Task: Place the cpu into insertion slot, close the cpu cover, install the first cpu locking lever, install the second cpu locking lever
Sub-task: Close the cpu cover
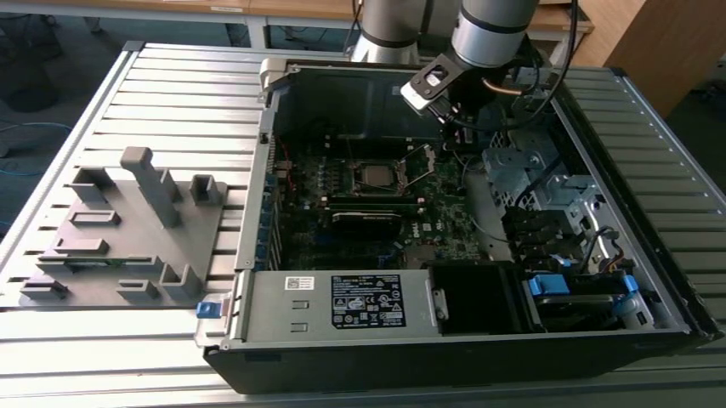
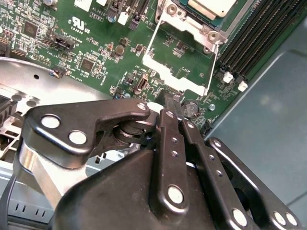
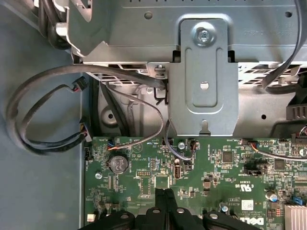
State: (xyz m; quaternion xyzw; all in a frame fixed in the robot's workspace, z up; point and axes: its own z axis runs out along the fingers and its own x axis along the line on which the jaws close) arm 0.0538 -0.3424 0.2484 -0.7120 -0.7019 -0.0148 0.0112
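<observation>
We find the open computer case [image 1: 454, 367] lying on a slatted table [image 1: 170, 93], its motherboard [image 1: 454, 229] exposed. We take the insertion slot [image 2: 204, 32] as our reference for all positions.

The cpu [image 2: 213, 5] sits inside the insertion slot, its pale metal top facing up.

The cpu cover [image 2: 160, 71] stands open. It is folded away from the slot toward the gripper, and its cut-out centre frames bare green board, not the chip. A thin metal rod [image 2: 214, 67] runs from a corner of the slot along one edge of the cover.

The gripper [image 2: 169, 98] has its fingers pressed together with nothing between them. Its tips are just beside the edge of the cover farthest from the slot. We cannot tell whether they touch that edge.

A coin cell battery [image 2: 190, 109] lies just beside the fingertips, farther from the slot than the cover.

Long black memory slots [image 2: 254, 38] run alongside the insertion slot.

In the exterior view the arm [image 1: 494, 30] descends into the case at the exterior view's right of the slot.

The power supply [image 1: 340, 302] lies well apart from the slot, across the motherboard.

A grey fixture tray [image 1: 125, 229] rests on the table outside the case, well apart from the slot, to the exterior view's left.
</observation>
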